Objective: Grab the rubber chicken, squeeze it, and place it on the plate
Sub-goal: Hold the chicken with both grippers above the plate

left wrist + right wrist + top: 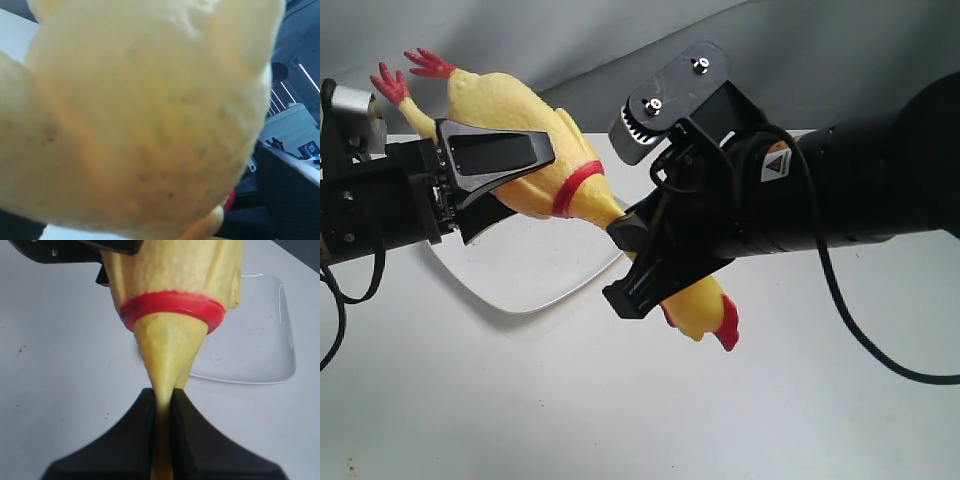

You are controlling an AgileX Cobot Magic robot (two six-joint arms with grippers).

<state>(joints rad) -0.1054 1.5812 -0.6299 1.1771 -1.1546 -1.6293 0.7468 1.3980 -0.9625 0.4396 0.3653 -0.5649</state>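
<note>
The rubber chicken (535, 130) hangs in the air above the table, red feet up at the left, head with red comb low at the right. My left gripper (495, 175) is open around its fat yellow body, which fills the left wrist view (145, 115). My right gripper (640, 265) is shut on its thin neck below the red band, and the right wrist view shows the neck (167, 360) squeezed flat between the black fingers (135, 440). The white plate (535, 275) lies on the table under the chicken, also seen in the right wrist view (260, 340).
White tabletop (640, 410) spreads around the plate. A black cable (865, 335) loops down from the right arm. A grey backdrop (620, 30) stands behind the table.
</note>
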